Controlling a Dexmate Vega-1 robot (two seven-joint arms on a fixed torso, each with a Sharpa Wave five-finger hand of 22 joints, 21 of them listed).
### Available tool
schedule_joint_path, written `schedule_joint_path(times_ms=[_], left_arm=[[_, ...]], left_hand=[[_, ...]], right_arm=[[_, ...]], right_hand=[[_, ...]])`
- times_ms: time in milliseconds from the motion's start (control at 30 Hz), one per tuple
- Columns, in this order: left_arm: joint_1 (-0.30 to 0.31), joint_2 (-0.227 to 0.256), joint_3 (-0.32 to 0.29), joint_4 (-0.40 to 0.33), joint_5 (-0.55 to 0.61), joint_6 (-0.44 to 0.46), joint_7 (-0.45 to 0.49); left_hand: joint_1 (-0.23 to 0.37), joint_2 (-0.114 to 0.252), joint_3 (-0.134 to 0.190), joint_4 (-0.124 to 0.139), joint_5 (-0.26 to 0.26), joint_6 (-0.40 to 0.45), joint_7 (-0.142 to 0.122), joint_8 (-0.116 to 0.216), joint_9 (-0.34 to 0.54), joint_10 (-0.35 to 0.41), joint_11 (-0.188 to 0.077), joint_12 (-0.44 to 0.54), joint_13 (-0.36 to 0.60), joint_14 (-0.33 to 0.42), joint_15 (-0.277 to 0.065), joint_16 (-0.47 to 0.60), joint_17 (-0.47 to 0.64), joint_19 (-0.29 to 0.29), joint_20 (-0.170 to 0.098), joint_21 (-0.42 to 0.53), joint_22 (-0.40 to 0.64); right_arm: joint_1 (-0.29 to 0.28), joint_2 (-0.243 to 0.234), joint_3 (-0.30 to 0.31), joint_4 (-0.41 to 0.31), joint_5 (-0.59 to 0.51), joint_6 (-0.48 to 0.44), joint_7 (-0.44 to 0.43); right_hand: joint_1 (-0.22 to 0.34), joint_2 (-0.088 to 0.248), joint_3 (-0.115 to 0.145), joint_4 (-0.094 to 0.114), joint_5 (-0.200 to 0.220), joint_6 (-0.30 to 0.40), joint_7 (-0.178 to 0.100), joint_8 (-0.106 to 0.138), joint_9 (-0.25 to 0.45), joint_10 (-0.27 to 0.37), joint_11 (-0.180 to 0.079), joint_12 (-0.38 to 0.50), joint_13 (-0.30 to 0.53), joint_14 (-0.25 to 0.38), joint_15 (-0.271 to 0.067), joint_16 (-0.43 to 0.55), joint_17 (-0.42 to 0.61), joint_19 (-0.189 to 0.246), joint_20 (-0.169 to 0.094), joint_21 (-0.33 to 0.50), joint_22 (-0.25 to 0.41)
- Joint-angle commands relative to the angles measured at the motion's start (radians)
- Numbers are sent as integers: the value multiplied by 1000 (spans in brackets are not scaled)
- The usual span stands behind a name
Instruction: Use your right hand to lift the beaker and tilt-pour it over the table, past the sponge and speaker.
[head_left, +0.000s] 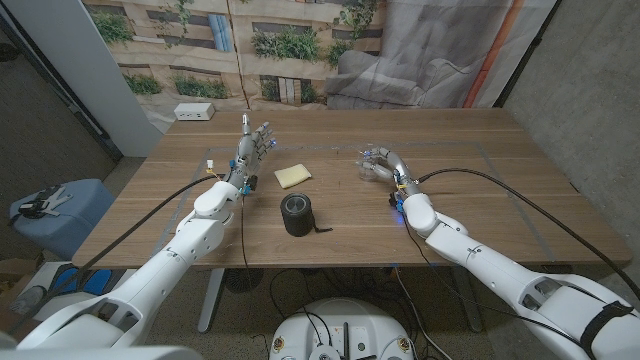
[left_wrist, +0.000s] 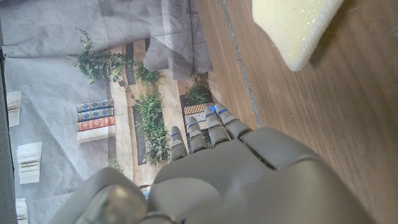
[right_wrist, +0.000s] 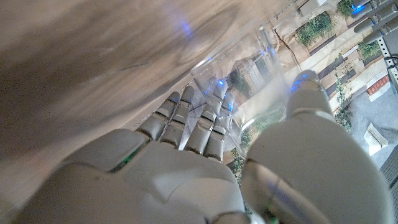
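A wooden table (head_left: 330, 250) stands before a printed backdrop of plants and shelves. The right hand (head_left: 383, 165) holds the beaker (head_left: 372, 158), a clear glass-like cylinder, right of centre on the far half; in the right wrist view its fingers (right_wrist: 186, 118) and thumb wrap the beaker (right_wrist: 249, 74), whose long axis seems tipped toward the left, though I cannot tell how much. The soft yellow sponge (head_left: 292, 176) and the black round speaker (head_left: 297, 214) lie to its left, so the pour should go that way. The left hand (head_left: 255, 143) stands upright, fingers apart, holding nothing.

White arms, grey robot hand (head_left: 254, 142)
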Motion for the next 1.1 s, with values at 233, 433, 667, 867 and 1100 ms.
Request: schedule_joint_path(times_ms=[233, 433, 667, 867, 1100], left_arm=[[0, -1, 0, 0, 0, -1, 1], [0, -1, 0, 1, 0, -1, 0], [0, -1, 0, 1, 0, -1, 0], [0, -1, 0, 0, 0, -1, 0], [0, -1, 0, 0, 0, 0, 0]], left_hand=[[3, 25, -9, 0, 6, 3, -5, 3, 4, 9, 0, 6, 3, 6, 2, 5, 6, 6, -11, 4, 3], [3, 25, -9, 0, 6, 3, -5, 4, 4, 10, 0, 6, 3, 6, 2, 5, 6, 5, -10, 4, 3], [3, 25, -10, 0, 6, 3, -5, 4, 4, 9, 1, 6, 3, 6, 1, 5, 6, 5, -10, 4, 3], [3, 25, -10, 0, 6, 3, -7, 4, 4, 9, 1, 6, 3, 6, 1, 5, 6, 5, -10, 4, 3], [3, 25, -10, 1, 6, 3, -6, 4, 4, 9, 0, 6, 3, 5, 1, 5, 6, 6, -10, 4, 3]], right_arm=[[16, 12, -22, 44, -7, 12, -7], [19, 4, -26, 44, -9, 11, 2], [25, -19, -31, 37, -13, 14, 33], [29, -28, -30, 40, -7, 23, 55], [38, -34, -28, 57, 10, 44, 93]], right_hand=[[222, 191, -8, 2, -3, 59, -78, -2, -2, -13, -2, -12, 1, -13, -154, 6, 4, -5, -25, 2, 1], [226, 187, -13, 3, -3, 53, -78, -5, -2, -20, -2, -18, 1, -18, -152, 5, 5, -8, -23, 1, 1], [222, 173, -35, 12, -3, 3, -78, -31, -6, -55, 0, -36, 2, -45, -145, -4, 7, -18, -14, 0, 2], [195, 164, -59, 25, 1, -35, -78, -53, -8, -103, 2, -56, 6, -70, -141, -19, 5, -30, -6, 0, 2], [166, 145, -82, 30, 7, -77, -78, -77, -10, -139, 1, -67, 12, -93, -137, -38, -2, -44, 10, -2, 2]])
